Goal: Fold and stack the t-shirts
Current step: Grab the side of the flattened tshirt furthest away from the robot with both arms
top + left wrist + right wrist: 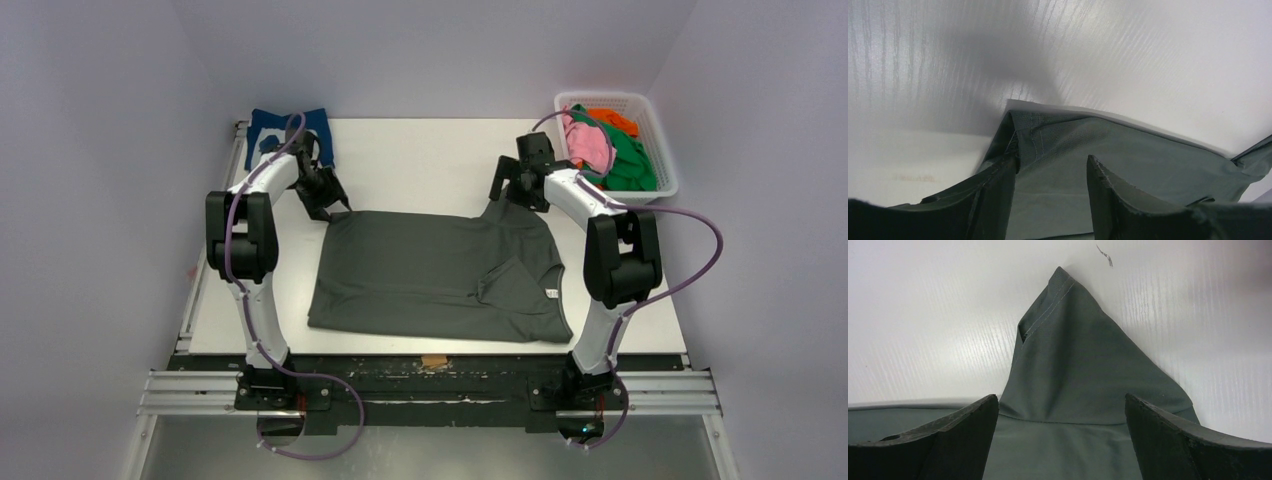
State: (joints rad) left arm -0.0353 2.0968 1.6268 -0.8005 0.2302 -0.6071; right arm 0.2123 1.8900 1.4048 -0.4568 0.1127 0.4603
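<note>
The grey t-shirt (430,270) is plain dark grey with a small white label (550,292). The navy t-shirt (268,128) is deep blue. The basket (668,150) is white mesh. There are also a pink t-shirt (590,145), a green t-shirt (632,162) and an orange t-shirt (612,118). The bench (420,150) is white, faintly grained. The cables (700,262) are purple.
</note>
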